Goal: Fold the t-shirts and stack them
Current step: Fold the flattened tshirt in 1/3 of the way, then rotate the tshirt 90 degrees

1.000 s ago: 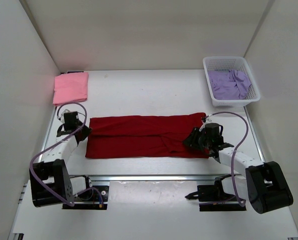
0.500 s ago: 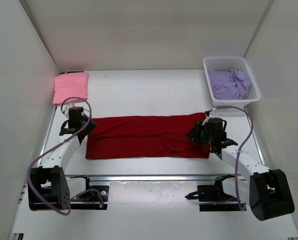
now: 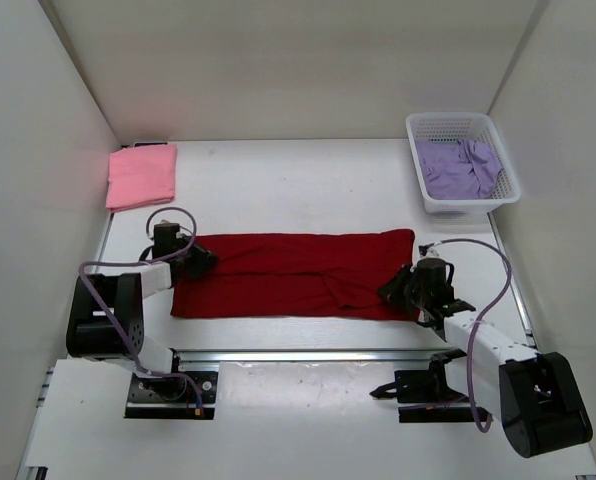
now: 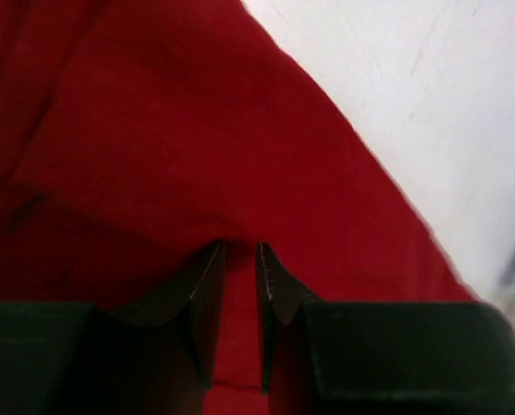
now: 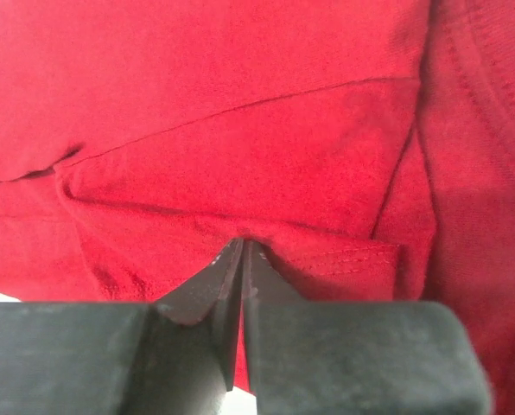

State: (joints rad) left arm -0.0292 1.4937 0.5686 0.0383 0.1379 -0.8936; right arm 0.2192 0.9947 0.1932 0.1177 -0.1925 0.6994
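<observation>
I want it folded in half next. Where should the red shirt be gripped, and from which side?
Grip the red shirt at its two short ends, one arm each, coming down from above at the outer edges. It lies flat as a long band across the table, so those layered end edges probably give the best pinch for bringing one end over the other.

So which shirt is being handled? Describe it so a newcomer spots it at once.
On the white table, look at the near centre: the dark red shirt lies flat as a long band, the left claw and right claw at its ends. Only it is spread out: the pink shirt is folded far left, the lavender shirt crumpled in the basket far right.
</observation>
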